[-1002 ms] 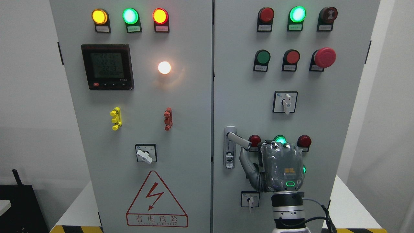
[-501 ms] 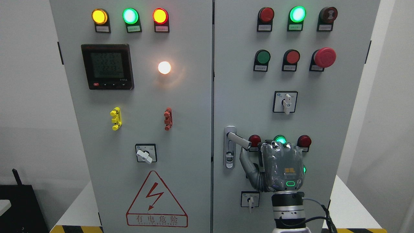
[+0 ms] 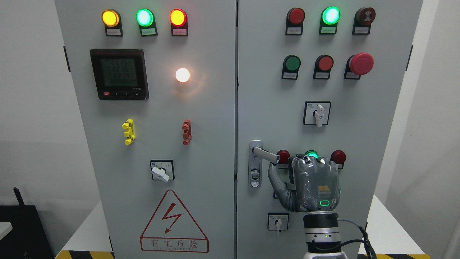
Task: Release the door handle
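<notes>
Far left: black box (image 3: 21, 230) low by the wall, pale table (image 3: 84, 230) under the cabinet (image 3: 215, 108). Left door: amber, green, red lamps along the top, dark meter (image 3: 119, 74) below w/ a lit screen, digits too small to read. White lamp (image 3: 182, 75) glowing next to it. Yellow clip (image 3: 128, 131), red clip (image 3: 187, 132) mid-door, rotary switch (image 3: 162, 170) under them, then the red warning triangle (image 3: 174, 222) w/ lightning bolt at the bottom.

Over the seam to the right door: handle (image 3: 266, 154) sits low on the door's left edge, lever swung out, pointing right and slightly down from its plate. Right hand (image 3: 312, 185) comes up from the bottom, right of centre, back of hand facing the camera. Thumb (image 3: 276, 180) reaches up-left, tip just under the lever's end; touching or not, can't tell. Fingers curled fwd over the lower button row, tips hidden, so whether they hold anything can't tell. Green button (image 3: 311, 154) peeks above the knuckles, red ones either side. Upper right: more lamps, red mushroom stop (image 3: 361, 63), selector (image 3: 317, 113).
</notes>
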